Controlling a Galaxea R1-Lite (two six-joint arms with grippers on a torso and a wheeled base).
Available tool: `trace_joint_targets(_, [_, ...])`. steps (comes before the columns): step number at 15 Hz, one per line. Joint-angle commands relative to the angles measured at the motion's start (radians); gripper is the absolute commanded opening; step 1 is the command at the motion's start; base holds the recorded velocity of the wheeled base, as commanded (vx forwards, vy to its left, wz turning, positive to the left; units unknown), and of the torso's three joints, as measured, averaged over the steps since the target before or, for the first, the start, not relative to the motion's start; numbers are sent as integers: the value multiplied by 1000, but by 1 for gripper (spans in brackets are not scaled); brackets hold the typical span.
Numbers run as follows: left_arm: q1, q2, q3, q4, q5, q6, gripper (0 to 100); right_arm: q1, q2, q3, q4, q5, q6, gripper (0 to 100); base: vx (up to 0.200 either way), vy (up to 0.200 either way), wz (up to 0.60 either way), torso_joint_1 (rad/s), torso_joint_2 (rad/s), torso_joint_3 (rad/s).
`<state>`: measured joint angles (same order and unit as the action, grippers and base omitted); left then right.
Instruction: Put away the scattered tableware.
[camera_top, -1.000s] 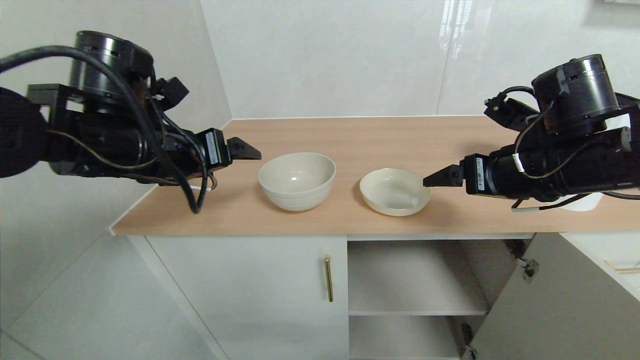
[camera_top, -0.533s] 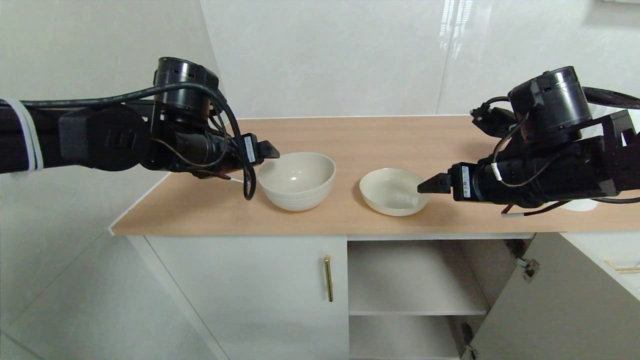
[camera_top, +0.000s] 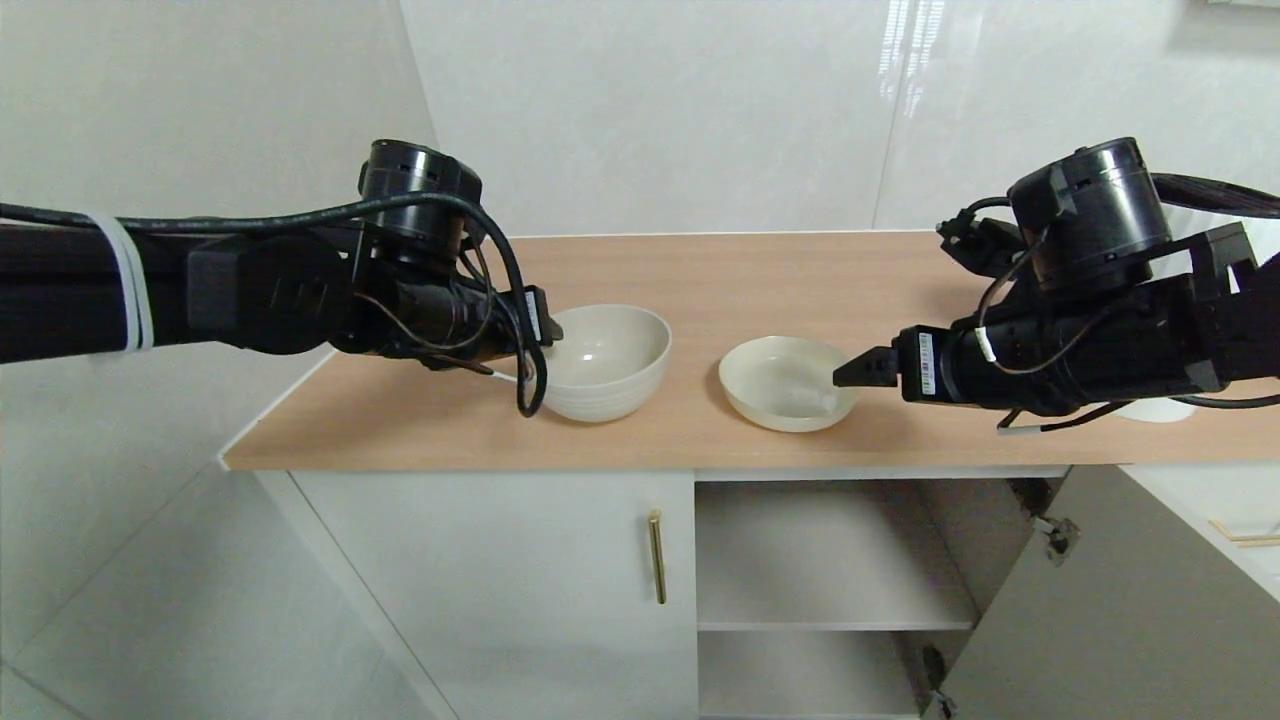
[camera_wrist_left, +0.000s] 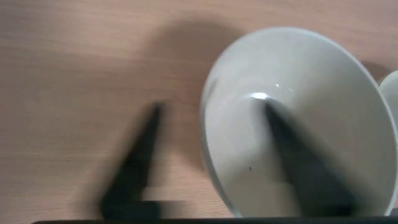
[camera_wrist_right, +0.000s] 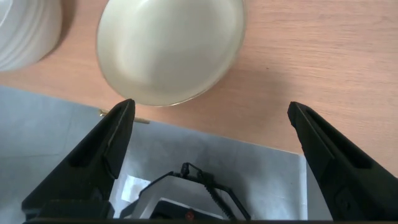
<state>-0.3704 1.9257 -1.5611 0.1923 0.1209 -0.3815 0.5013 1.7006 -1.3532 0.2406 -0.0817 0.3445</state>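
Observation:
A deep white bowl (camera_top: 603, 360) and a shallower cream bowl (camera_top: 790, 382) stand side by side on the wooden countertop (camera_top: 700, 275). My left gripper (camera_top: 545, 328) is open at the deep bowl's left rim; in the left wrist view the deep bowl (camera_wrist_left: 298, 118) has one finger (camera_wrist_left: 134, 162) outside its wall and the other inside, with the left gripper (camera_wrist_left: 211, 112) straddling the rim. My right gripper (camera_top: 850, 372) hovers at the cream bowl's right edge. In the right wrist view the right gripper (camera_wrist_right: 210, 111) is open wide, above and short of the cream bowl (camera_wrist_right: 169, 46).
Below the counter the right cupboard door (camera_top: 1110, 600) hangs open, showing white shelves (camera_top: 830, 600). The left cupboard door (camera_top: 520, 580) is shut, with a brass handle (camera_top: 657, 556). A white object (camera_top: 1160, 408) sits behind my right arm. White walls close in the counter's back and left.
My left arm has moved right until its fingers straddle the deep bowl's left rim. My right gripper has edged left toward the cream bowl. Both bowls stay in place.

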Motion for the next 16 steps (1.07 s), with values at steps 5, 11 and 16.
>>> trace_joint_targets(5, [-36, -71, 24, 39, 0, -7, 0, -4, 24, -29, 8, -4, 10, 100, 0, 0, 0, 0, 0, 0])
trace_joint_targets(11, [-67, -249, 95, 38, -6, -8, 0, 5, 126, -106, 62, -133, 10, 100, 0, 0, 0, 0, 0, 0])
trace_joint_targets(16, [-82, -275, 111, 36, -7, -8, 0, 20, 206, -153, 58, -234, 61, 100, 0, 0, 0, 0, 0, 0])
